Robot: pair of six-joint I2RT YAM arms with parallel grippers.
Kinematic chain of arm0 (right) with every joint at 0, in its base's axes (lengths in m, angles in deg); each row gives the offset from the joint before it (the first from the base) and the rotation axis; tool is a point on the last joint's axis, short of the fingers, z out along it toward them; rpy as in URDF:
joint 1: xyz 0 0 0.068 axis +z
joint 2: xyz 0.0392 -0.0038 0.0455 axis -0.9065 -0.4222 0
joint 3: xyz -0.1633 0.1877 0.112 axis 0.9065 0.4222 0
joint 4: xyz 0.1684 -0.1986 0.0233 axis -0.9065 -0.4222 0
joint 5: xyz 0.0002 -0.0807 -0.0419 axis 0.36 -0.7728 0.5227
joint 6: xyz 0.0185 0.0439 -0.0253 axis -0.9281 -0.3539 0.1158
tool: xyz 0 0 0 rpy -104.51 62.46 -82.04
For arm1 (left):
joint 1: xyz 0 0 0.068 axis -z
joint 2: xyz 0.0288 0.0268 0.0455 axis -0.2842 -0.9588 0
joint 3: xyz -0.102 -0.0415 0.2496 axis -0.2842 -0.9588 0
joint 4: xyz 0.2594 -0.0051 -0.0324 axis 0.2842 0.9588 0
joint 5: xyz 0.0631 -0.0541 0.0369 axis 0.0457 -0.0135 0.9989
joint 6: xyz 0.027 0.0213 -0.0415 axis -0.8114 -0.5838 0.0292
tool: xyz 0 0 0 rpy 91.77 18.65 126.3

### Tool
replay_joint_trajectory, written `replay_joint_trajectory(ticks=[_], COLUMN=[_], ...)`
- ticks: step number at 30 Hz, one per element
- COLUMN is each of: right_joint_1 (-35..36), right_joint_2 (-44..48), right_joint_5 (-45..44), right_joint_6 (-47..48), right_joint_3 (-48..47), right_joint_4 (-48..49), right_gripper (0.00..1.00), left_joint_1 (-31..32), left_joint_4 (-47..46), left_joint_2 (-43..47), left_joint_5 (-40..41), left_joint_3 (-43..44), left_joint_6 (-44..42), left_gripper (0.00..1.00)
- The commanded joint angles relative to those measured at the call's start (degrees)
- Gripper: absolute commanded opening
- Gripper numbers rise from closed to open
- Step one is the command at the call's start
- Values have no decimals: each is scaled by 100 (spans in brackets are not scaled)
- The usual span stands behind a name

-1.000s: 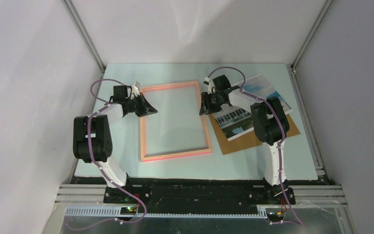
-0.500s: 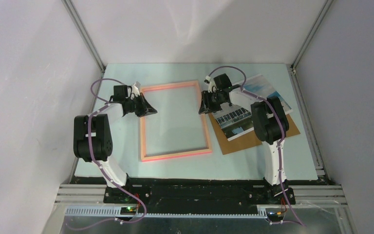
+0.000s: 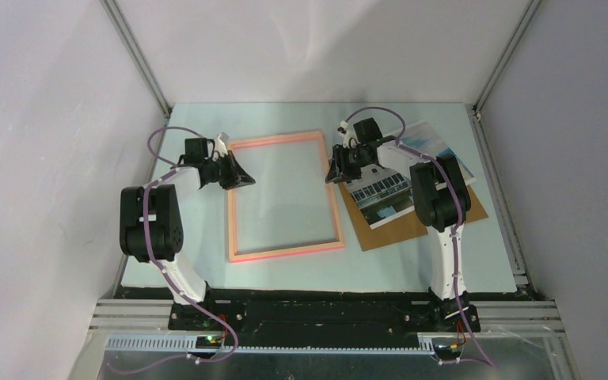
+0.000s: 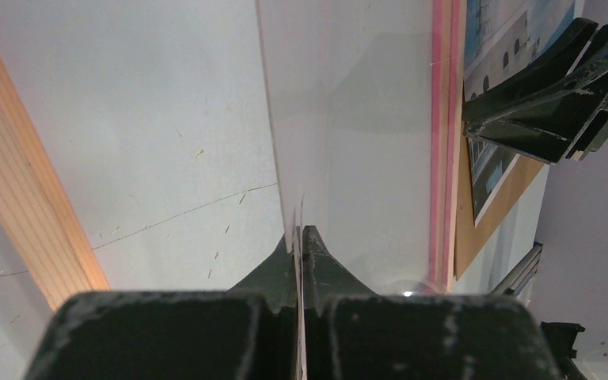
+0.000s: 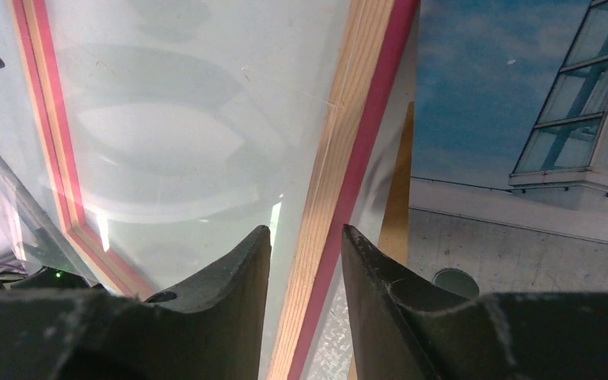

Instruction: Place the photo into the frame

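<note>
The frame (image 3: 285, 252), salmon-pink with a clear pane, lies flat mid-table. My left gripper (image 3: 241, 177) is at its left rail, near the far corner. In the left wrist view this gripper (image 4: 301, 230) is shut on the thin edge of the clear pane (image 4: 348, 119), which looks slightly raised there. My right gripper (image 3: 334, 171) hovers at the right rail. Its open jaws (image 5: 307, 228) straddle the wood-and-pink rail (image 5: 340, 142). The photo (image 3: 380, 190), showing a white building and blue sky (image 5: 507, 119), lies face up right of the frame, partly under the right arm.
A brown backing board (image 3: 400, 226) lies beneath the photo at the right, and its edge (image 5: 400, 198) lies close to the frame's right rail. Grey walls with metal posts enclose the table on three sides. Both arm bases stand at the near edge.
The right gripper has shifted slightly toward the back along the frame's right rail and its jaws have narrowed a little. The left arm and the frame stay where they were.
</note>
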Motion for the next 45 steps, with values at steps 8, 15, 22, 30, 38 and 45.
replay_joint_trajectory(ticks=[8,15,22,30,38,45], right_joint_1=[-138,-204,-297,-356,-350,-309], right_joint_2=[-152,-263,-311,-314,-375,-403], right_joint_5=[414,632,843,987,924,822], right_joint_6=[-150,-202,-248,-289,-283,-254], right_joint_3=[-205,-246,-223,-173,-183,-193], right_joint_4=[206,270,349,427,401,353], right_gripper=[38,33,30,28,25,23], left_joint_1=[-23,-25,-20,-25,-19,-18], left_joint_4=[0,2,2,11,64,80], left_joint_2=[-48,-44,-52,-30,-49,-46], left_joint_5=[91,91,89,88,123,141], left_joint_3=[245,270,272,272,296,267], left_joint_6=[-261,-250,-247,-263,-319,-315], left_gripper=[0,0,0,0,0,0])
